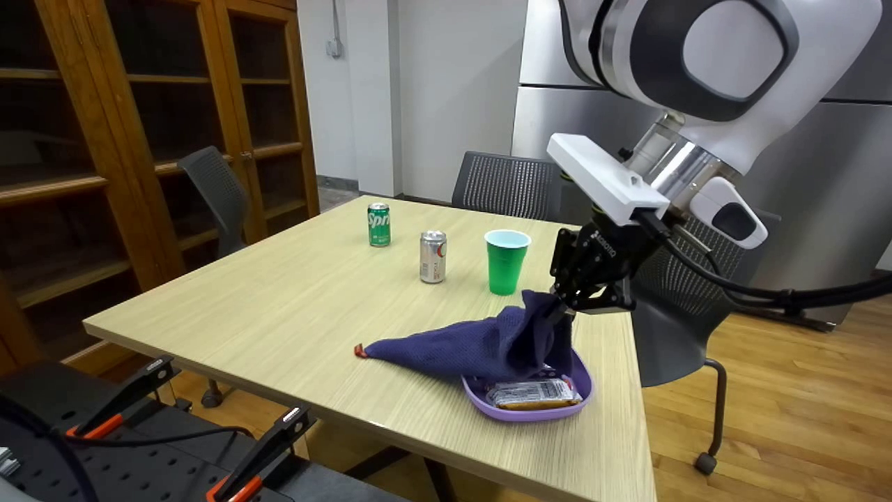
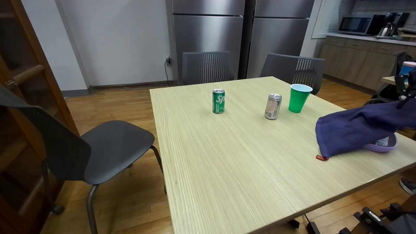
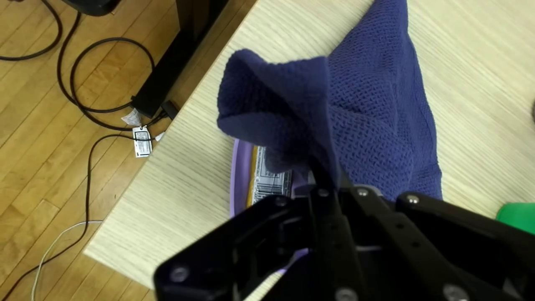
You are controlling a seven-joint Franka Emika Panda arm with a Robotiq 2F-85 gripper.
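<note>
Navy towel (image 1: 481,346), waffle-textured and creased, hangs pinched at a gathered fold in your pincer (image 1: 559,310), the rest sloping down and away from it. Below your pincer you see a purple tray (image 1: 531,416), partly covered by the towel. Inside lies a silver-wrapped packet (image 1: 533,391). Farthest from your grip, a red tag (image 1: 359,351) marks the towel's corner.

Looks like a navy, coarse-textured towel (image 1: 481,345); rises pinched in a fold above the purple tray (image 1: 526,416), partly covers it, slopes down beside it to a red tag (image 1: 359,351).
</note>
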